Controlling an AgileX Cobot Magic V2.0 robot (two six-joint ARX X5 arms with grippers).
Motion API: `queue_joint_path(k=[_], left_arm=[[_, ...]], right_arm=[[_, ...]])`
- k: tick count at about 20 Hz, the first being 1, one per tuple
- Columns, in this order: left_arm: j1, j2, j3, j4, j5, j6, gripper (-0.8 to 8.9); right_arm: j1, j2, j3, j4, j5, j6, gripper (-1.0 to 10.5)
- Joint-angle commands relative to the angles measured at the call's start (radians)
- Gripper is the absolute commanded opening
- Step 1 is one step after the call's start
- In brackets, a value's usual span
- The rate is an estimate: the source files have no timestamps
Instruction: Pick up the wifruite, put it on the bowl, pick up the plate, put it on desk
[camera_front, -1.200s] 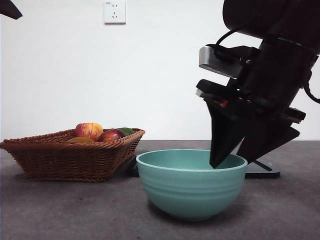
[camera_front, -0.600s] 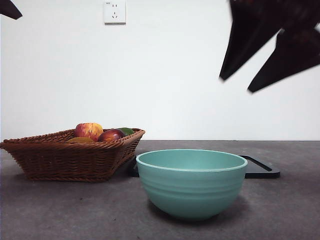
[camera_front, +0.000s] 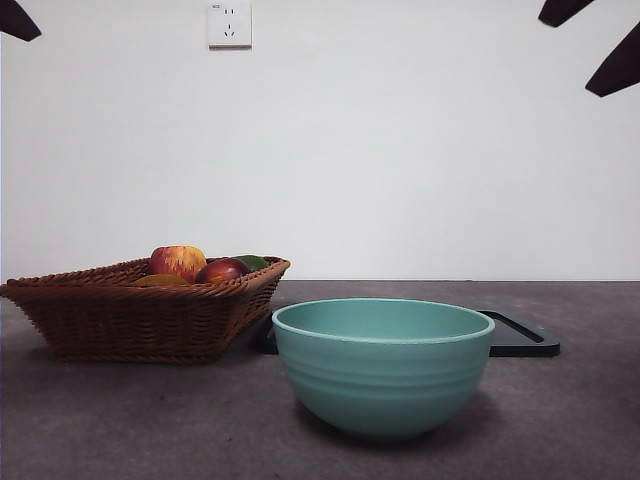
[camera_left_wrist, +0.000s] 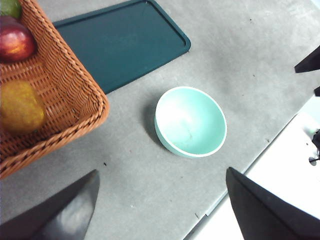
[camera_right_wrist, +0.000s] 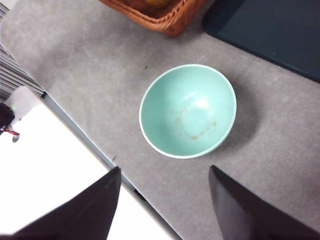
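both tools (camera_left_wrist: 160, 210) (camera_right_wrist: 165, 205) spread wide, holding nothing, above the table.

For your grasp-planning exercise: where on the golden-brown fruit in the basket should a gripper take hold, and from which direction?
Grip the fruit across its narrow middle, coming down from above. It is oval and lies on its side low in the basket, near the woven wall, so a sideways approach looks blocked. The left gripper is open above the table and seems best placed.
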Motion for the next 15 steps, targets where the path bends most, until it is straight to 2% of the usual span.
queue_joint_path(k=[1, 12, 13, 15], left_arm=[[-0.005, 0.006, 0.019, -0.002, 0.005, 0.009, 4.03], [-0.005, 0.005, 0.019, -0.006, 0.005, 0.008, 3.94], [-0.005, 0.006, 0.019, -0.006, 0.005, 0.008, 3.67], [-0.005, 0.006, 0.019, -0.006, 0.005, 0.008, 1.93]], right_arm=[[0.008, 0.0, 0.016, 0.003, -0.003, -0.011, 2.8], [0.008, 0.0, 0.016, 0.003, -0.003, -0.011, 2.6], [0.008, 0.0, 0.016, 0.003, -0.003, -0.011, 2.2], [0.008, 0.0, 0.016, 0.003, -0.003, -0.011, 0.4]])
